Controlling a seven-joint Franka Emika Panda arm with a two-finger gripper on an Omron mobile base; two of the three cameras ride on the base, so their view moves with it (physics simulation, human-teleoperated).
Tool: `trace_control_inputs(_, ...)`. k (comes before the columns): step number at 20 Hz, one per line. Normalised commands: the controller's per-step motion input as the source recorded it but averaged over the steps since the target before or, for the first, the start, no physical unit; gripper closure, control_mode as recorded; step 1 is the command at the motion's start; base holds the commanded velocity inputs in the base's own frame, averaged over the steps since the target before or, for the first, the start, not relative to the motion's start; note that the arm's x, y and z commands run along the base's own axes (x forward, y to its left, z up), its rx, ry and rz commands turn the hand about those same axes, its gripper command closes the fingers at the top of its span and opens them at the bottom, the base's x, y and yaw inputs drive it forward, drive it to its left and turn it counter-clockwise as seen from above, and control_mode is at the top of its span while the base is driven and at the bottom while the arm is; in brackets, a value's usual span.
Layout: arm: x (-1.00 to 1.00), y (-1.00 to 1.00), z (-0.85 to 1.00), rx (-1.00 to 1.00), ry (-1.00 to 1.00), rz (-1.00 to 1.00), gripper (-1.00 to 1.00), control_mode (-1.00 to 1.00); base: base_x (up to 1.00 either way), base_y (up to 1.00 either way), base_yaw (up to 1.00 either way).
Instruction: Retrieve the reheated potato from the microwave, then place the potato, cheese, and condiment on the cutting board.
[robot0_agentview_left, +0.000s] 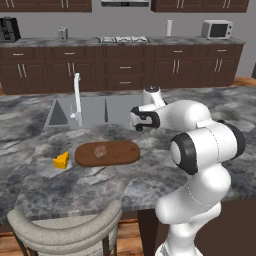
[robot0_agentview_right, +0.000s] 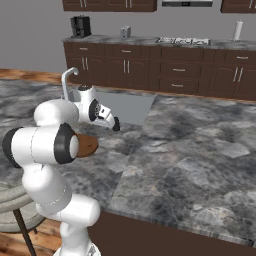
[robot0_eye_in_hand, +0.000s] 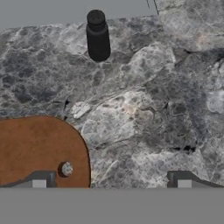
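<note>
- The robot's dark two-finger gripper (robot0_eye_in_hand: 111, 180) shows at the bottom of the hand view. Its two fingers stand wide apart and hold nothing.
- The flat oval cutting board of reddish-brown wood (robot0_eye_in_hand: 37, 148) sits at the lower left of the hand view, under the left finger.
- In the left base view the small dull-brown potato (robot0_agentview_left: 101, 151) lies on the cutting board, left of the middle of the frame.
- The small bright yellow cheese wedge (robot0_agentview_left: 61, 160) sits on the grey stone counter (robot0_agentview_left: 150, 175), just left of the board and apart from it.
- The small black condiment bottle (robot0_eye_in_hand: 97, 36) stands upright on the counter at the top of the hand view, well past the board, near the sink edge.
- The grey sink (robot0_agentview_left: 90, 111) with its white tap (robot0_agentview_left: 77, 97) sits above the board in the left base view.
- A small silver countertop oven (robot0_agentview_left: 217, 29) stands far back at the upper right.
</note>
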Motion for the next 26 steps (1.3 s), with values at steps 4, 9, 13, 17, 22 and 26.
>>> trace_control_inputs(4,0.14,-0.19,-0.03,-0.08,-0.04,0.06,-1.0,-1.0,0.0,0.0,0.0)
trace_control_inputs(9,0.22,-0.11,0.0,-0.01,-0.01,0.04,-1.0,-1.0,0.0,0.0,0.0)
trace_control_inputs(13,0.19,-0.03,-0.03,0.0,-0.06,0.06,-1.0,-1.0,0.0,0.0,0.0)
trace_control_inputs(17,0.1,0.0,-0.11,0.0,-0.18,0.06,-1.0,-1.0,0.0,0.0,0.0)
trace_control_inputs(22,0.0,-0.01,-0.15,0.0,-0.22,0.01,-1.0,-1.0,0.0,0.0,0.0)
trace_control_inputs(26,0.12,-0.02,0.0,0.0,-0.02,0.0,-1.0,-1.0,0.0,0.0,0.0)
